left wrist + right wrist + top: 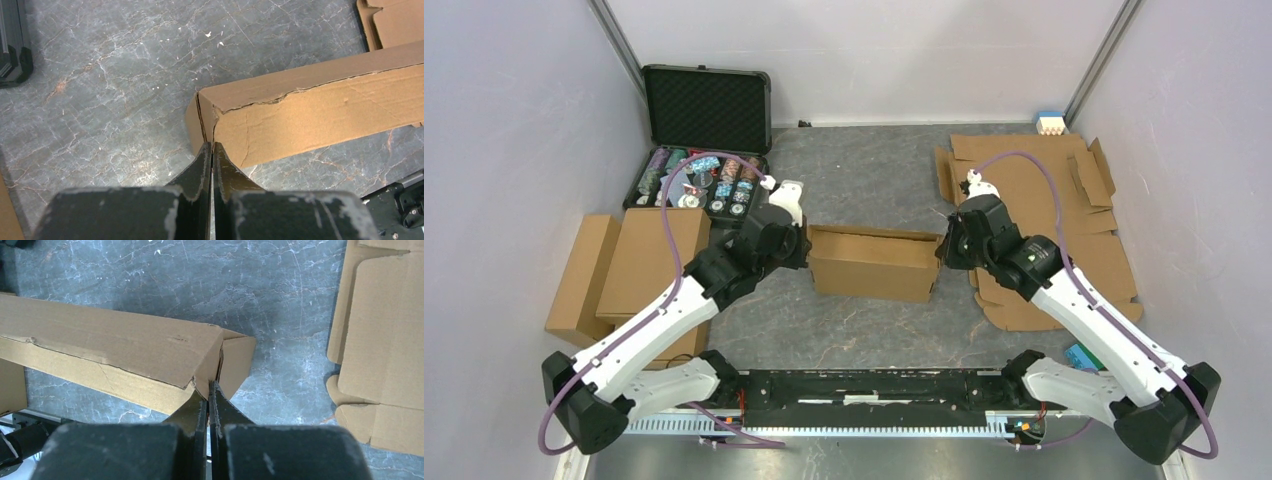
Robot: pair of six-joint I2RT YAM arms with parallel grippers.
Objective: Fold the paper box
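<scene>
- The box (871, 262) sits mid-table, already raised into a shallow brown block. Its long axis runs left to right, straight across the gap between the two arms.
- The left gripper (211, 146) meets the box's left end and the right gripper (212, 385) its right end. Neither arm is the nearer; the box is bracketed between them.
- Both pairs of jaws are pressed together. Each set of tips touches an upper end corner, right at the corner seam (whether a thin cardboard edge is caught between them cannot be made out).
- From each gripper the box lies dead ahead, its length stretching toward the opposite arm. Judged from this, any coming push would act along that long axis.
- The cardboard is plain and unprinted, with a ragged, creased line along the lid's front edge. At both ends the corner seam gapes slightly, so the end flaps look not fully tucked home.
- The table (864, 330) is grey and marbled. Flat sheets (1044, 230) lie to the right, folded boxes (639, 265) to the left, and an open chip case (707, 140) at the far left, all apart from the box.
</scene>
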